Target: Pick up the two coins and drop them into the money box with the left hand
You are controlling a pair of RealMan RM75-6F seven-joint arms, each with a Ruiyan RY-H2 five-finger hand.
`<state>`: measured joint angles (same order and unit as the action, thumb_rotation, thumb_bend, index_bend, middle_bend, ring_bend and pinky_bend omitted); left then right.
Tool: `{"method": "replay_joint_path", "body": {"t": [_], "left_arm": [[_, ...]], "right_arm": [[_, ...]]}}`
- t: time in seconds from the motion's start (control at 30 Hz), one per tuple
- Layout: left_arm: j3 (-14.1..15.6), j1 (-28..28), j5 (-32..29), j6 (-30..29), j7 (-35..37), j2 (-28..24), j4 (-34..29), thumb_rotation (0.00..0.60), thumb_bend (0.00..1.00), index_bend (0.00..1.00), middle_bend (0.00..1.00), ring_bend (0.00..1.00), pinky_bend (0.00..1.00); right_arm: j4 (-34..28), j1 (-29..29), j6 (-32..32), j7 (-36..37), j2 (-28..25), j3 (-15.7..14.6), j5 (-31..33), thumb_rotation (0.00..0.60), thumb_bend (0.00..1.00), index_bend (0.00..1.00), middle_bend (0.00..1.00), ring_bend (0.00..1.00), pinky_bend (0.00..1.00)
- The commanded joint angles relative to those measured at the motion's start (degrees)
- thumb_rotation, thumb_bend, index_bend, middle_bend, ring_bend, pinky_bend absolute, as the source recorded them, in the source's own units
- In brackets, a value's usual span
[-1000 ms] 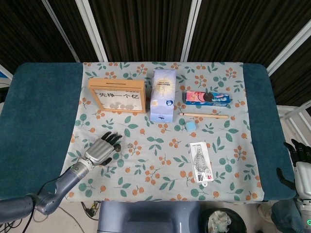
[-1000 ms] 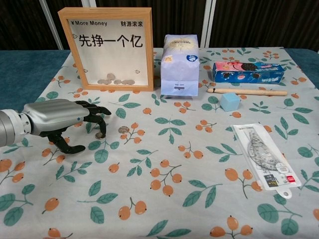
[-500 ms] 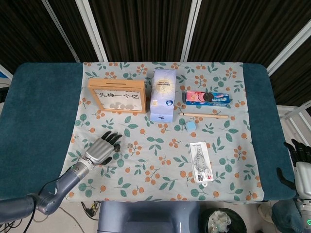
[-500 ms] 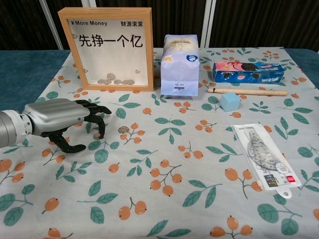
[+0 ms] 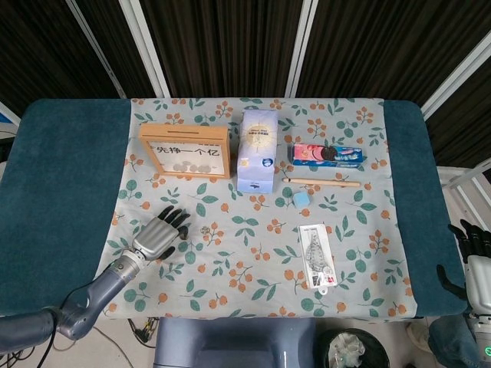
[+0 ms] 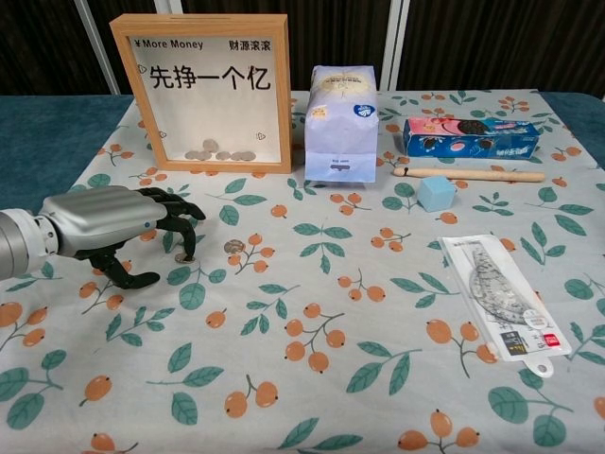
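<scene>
Chest view shows the left hand (image 6: 109, 223) low over the bench's (image 5: 69, 184) front-left area, fingers curled down and spread, one fingertip touching a coin (image 6: 185, 256); nothing is held. A second coin (image 6: 233, 247) lies just beside it. Behind them the money box (image 6: 212, 88) stands upright. The right hand (image 5: 474, 264) hangs off the bench's right edge, fingers apart.

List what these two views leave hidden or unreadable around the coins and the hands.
- Coin under the left hand: chest view, fingertips cover it; held or merely touched, unclear.
- Second coin: head view, too small to identify.
- Right hand: head view, cut off by the frame's edge; absent from chest view.
- Money box slot: unseen.
</scene>
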<state>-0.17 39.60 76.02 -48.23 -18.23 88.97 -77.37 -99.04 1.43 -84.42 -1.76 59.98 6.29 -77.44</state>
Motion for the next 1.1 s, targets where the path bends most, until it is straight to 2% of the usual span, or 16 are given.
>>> {"method": "replay_joint_path", "body": {"t": [0.03,1.1], "left_arm": [[0.04,-0.18,0.42,-0.51,0.34,0.22,0.34,0.6,0.37,0.66,0.11,0.0,0.0],[-0.51,0.25,2.43,-2.74,-0.92,2.87,2.43,0.6,0.42,0.75,0.18,0.0,0.0]], "right_arm": [[-0.04,0.0,0.04,0.0,-0.01,0.01,0.05,0.6,0.44,0.15,0.07,0.01,0.0],[-0.75,0.11,0.9,0.2,-0.56,0.06,1.02,0.6,0.44,0.15,0.07,0.01,0.0]]}}
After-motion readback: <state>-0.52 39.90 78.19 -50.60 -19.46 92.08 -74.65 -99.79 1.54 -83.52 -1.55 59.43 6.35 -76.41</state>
